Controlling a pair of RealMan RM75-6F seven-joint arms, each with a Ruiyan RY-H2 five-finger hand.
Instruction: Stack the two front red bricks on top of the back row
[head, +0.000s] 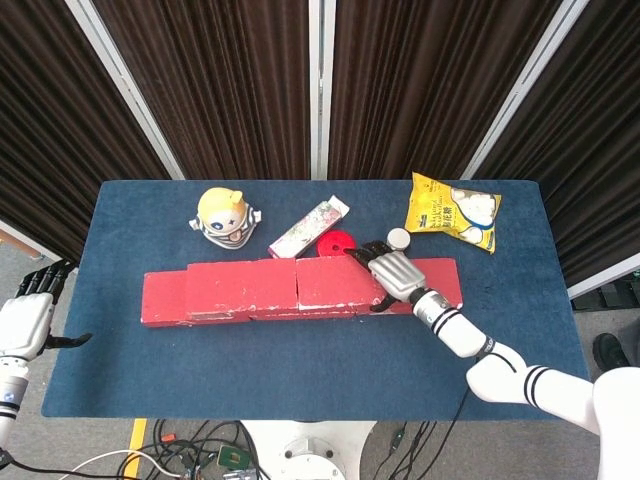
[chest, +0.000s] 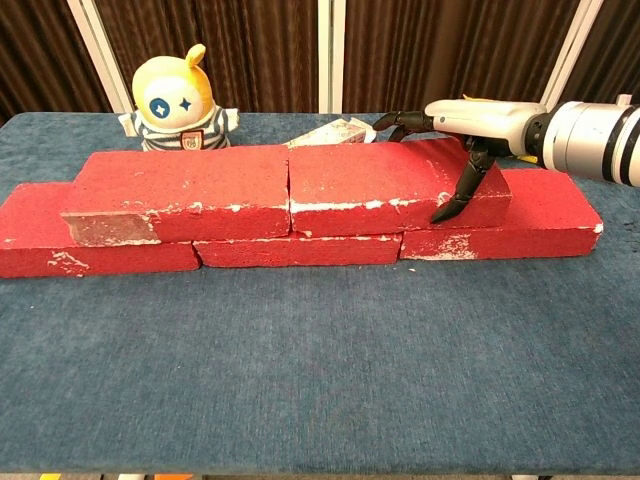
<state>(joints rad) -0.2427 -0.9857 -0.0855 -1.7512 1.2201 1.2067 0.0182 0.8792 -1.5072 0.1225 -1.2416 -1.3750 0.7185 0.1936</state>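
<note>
- Head view: my right hand (head: 392, 270) lies over the right end of the upper right brick (head: 340, 281), fingers across its top toward the far side, thumb down its near face. I read that as a grip on the brick.
- Upper left brick (head: 243, 285) sits end to end with it, both on top of the back row (head: 436, 284), which runs left to right across the middle of the table (head: 300, 370).
- The row's ends stick out past the stacked pair on both sides.
- My left hand (head: 27, 318) hangs off the table's left edge, fingers apart, holding nothing.
- Far side of the row: plush toy (head: 224, 214), flat packet (head: 309, 227), red disc (head: 335, 242), small white cap (head: 398, 237) and snack bag (head: 453, 211) at the far right. The cap and disc sit just behind my right hand, so little room to move backward.
- The near half of the table is bare cloth, the best way out for the arm.

- Chest view: both upper bricks rest flat on the row, seam between them nearly closed, each bridging a joint below.
- Right hand (chest: 455, 125) spans the brick's top; thumb tip touches its front face low down.
- Judgement: stacking looks essentially done. What's left is letting go and lifting clear without dragging the brick.
- Left hand doesn't show here.
</note>
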